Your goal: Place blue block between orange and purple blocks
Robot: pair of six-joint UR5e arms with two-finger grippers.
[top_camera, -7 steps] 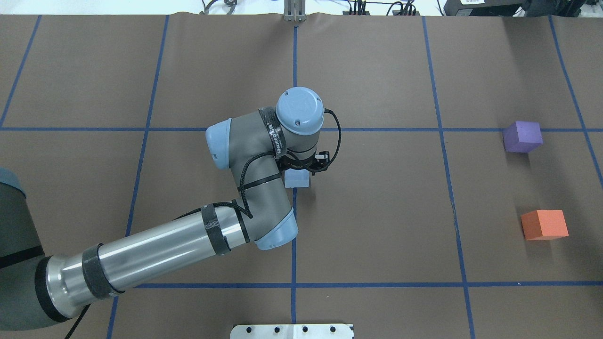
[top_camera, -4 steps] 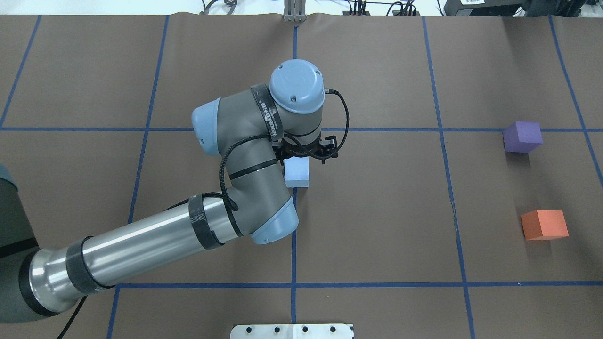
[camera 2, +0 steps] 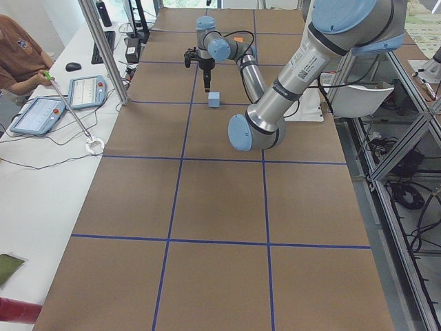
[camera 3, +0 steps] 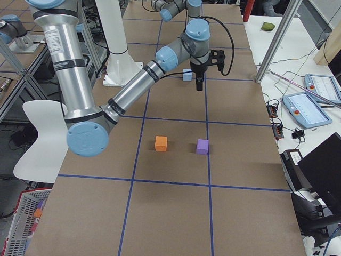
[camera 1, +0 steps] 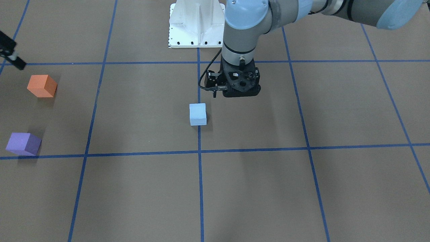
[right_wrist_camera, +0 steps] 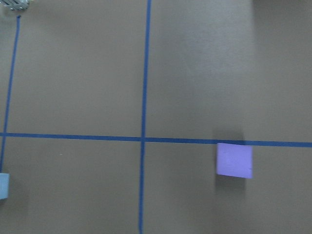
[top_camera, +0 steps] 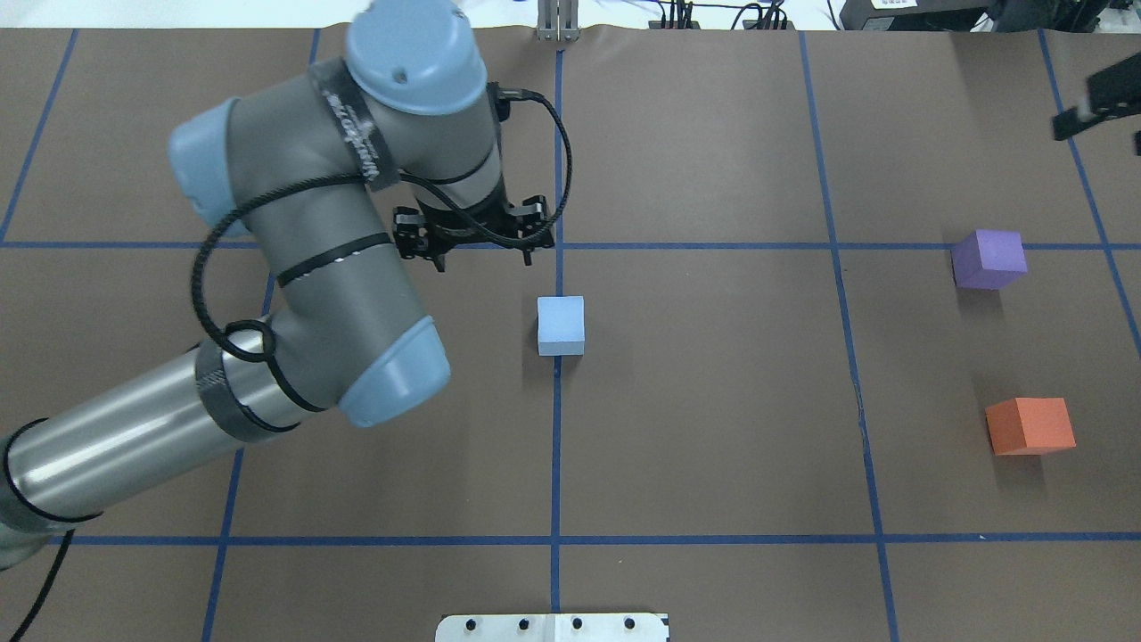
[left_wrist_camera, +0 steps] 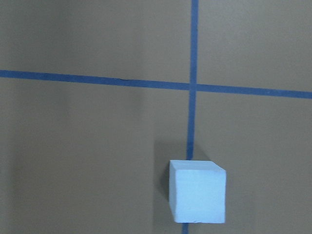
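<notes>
The light blue block (top_camera: 561, 325) lies free on the table's centre line; it also shows in the front view (camera 1: 198, 114) and the left wrist view (left_wrist_camera: 197, 197). My left gripper (top_camera: 483, 263) hangs raised, left of and behind the block, empty, its two tips standing apart. The purple block (top_camera: 988, 259) and the orange block (top_camera: 1030, 425) sit at the far right with a gap between them. My right gripper (top_camera: 1101, 102) enters at the top right edge, high up; only part of it shows. The right wrist view shows the purple block (right_wrist_camera: 234, 160).
The brown table (top_camera: 713, 446) carries a grid of blue tape lines. The white robot base (camera 1: 196, 25) stands at the near middle edge. A side table with tablets (camera 3: 314, 109) and a metal post (camera 2: 103, 48) lie beyond the far edge.
My left gripper has come up off the blue block and moved left and back; the block stayed on the table. My right gripper has come into view at the top right.
</notes>
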